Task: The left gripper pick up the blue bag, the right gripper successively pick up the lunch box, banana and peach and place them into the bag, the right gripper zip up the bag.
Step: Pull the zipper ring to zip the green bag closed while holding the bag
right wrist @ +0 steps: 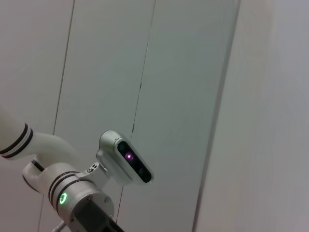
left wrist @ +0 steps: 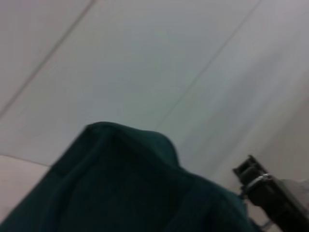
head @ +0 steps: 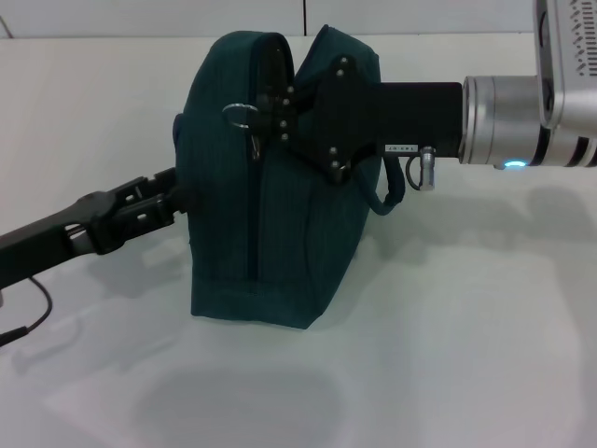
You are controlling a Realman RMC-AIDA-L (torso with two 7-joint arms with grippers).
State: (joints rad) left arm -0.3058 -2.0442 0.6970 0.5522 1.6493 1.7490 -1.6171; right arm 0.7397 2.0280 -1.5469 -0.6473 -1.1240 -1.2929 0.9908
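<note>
The left arm [head: 84, 229] is reaching in from the left edge of the head view, low over the white table [head: 466, 355], and its black gripper [head: 177, 196] is meeting the left side of the blue bag [head: 270, 233]. Its fingertips are hidden against the fabric, so whether they are pinching the cloth or spread cannot be told. A thin black cable [head: 28, 313] is hanging below that arm.

The bag is standing upright near the middle of the table with its base resting on the surface. Its zipper seam [head: 252, 224] is running down the side facing the camera, and the metal ring pull [head: 241, 116] is sitting high on that seam near the top of the bag. One loop handle [head: 392, 191] is drooping off the right side of the bag.

The right gripper [head: 280, 112] is coming in level from the right, with its black fingers lying across the top of the bag just beside the ring pull. The fingers are sitting close together at the seam, but whether they are clamping the pull or the fabric cannot be told. Behind it, the silver wrist [head: 504, 121] is showing a small blue light [head: 514, 165].

In the left wrist view, dark teal fabric [left wrist: 130, 188] is filling the lower part, with the other arm's gripper [left wrist: 270, 193] farther off.
</note>
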